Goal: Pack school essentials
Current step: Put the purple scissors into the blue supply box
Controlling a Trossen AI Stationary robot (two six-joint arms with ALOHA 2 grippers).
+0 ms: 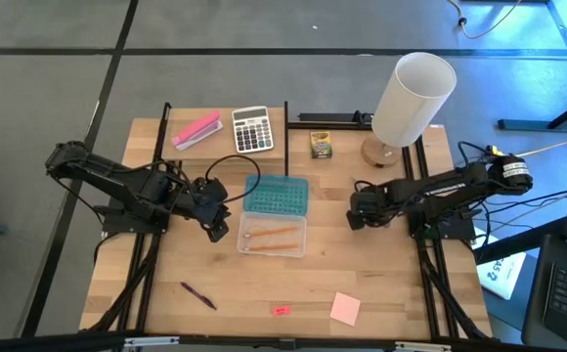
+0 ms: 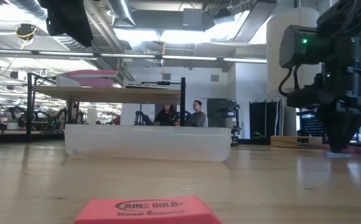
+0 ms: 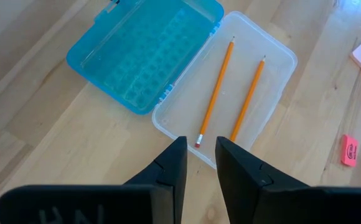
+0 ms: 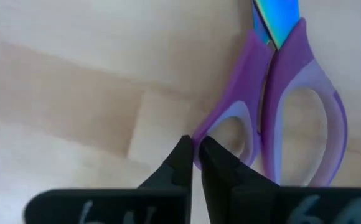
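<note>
Fingers of the right hand (image 4: 194,155) are pinched together on one purple loop of the scissors (image 4: 286,118), which are being lifted off the tabletop (image 1: 381,274) right of the open pencil case. Across from it, the left hand (image 3: 200,155) hovers just beside the case's clear tray (image 3: 274,68), its fingers a narrow gap apart and empty. Two orange pencils (image 3: 216,87) lie in that tray, and the blue lid (image 3: 143,56) is folded back beside it. Near the front edge sit the dark purple pen (image 1: 197,294), the tiny pink eraser (image 1: 281,310) and the pale pink sticky-note pad (image 1: 345,308). The crayon box (image 1: 321,145) rests near the back.
</note>
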